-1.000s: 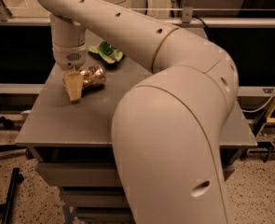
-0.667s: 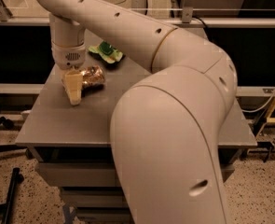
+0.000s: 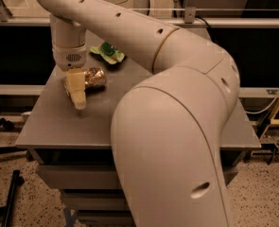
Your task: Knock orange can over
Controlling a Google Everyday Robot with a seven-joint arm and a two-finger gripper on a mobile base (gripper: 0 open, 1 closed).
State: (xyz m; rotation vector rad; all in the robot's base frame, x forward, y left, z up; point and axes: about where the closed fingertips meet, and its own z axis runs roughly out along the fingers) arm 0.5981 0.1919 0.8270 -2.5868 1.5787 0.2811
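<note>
The orange can (image 3: 94,78) lies on its side on the grey table (image 3: 58,126) at the back left, its orange-tan dented body pointing right. My gripper (image 3: 77,96) hangs from the white arm directly left of the can, its cream finger (image 3: 75,88) pointing down at the table and touching or nearly touching the can's left end. Part of the can is hidden behind that finger.
A green snack bag (image 3: 108,53) lies behind the can near the table's back edge. My large white arm (image 3: 172,141) fills the middle and right of the view and hides much of the table. A glass-topped rail runs behind the table. The floor is speckled.
</note>
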